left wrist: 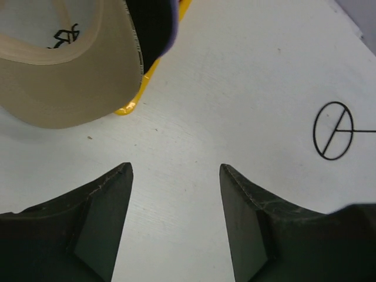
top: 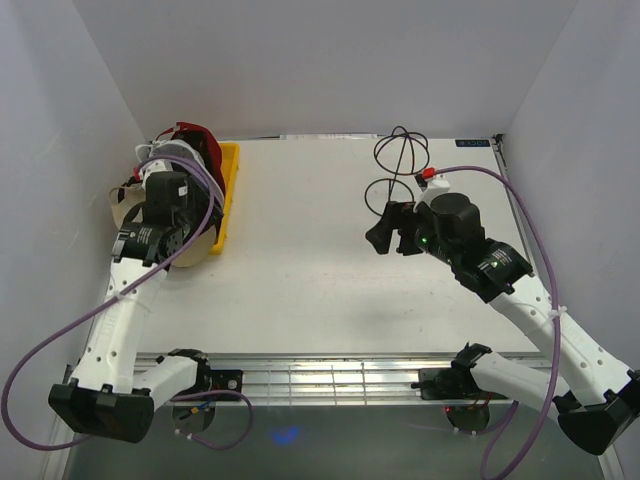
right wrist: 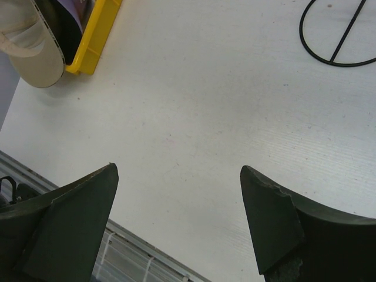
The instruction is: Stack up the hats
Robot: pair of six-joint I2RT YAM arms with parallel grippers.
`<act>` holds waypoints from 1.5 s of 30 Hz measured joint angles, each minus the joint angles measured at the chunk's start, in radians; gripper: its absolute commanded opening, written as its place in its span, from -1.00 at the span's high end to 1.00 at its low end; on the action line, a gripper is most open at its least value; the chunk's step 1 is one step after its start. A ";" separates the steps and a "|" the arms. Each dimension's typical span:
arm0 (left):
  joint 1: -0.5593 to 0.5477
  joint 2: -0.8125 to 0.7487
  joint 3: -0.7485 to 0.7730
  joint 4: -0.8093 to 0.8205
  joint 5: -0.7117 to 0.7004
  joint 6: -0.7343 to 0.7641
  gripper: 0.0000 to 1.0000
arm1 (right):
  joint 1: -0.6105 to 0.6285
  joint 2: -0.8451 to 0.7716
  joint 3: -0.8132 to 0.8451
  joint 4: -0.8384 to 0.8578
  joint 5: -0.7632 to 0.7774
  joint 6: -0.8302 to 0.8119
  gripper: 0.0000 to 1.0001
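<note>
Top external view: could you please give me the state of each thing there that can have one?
left gripper, jaws open, empty
right gripper, jaws open, empty
hats, piled together at the tray, partly hidden by the left arm
white hat, brim overhanging the tray's near corner
yellow tray, flat on the table, holding hats
black wire frame, resting on the table, untouched

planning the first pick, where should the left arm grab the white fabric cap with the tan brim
Probably the tan curved brim of the white fabric cap, from its free edge: it juts past the yellow plastic tray, thin, facing the open left end effector.
</note>
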 measured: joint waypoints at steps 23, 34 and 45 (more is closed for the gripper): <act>0.042 0.579 0.229 -0.005 -0.422 0.005 -0.29 | 0.000 0.036 0.000 -0.011 -0.113 -0.012 -0.79; 0.056 0.715 0.317 0.041 -0.427 0.061 -0.38 | 0.000 0.053 0.000 -0.027 -0.114 -0.016 -0.80; 0.061 0.753 0.330 0.016 -0.430 0.058 -0.15 | 0.000 0.064 0.000 -0.027 -0.119 -0.017 -0.80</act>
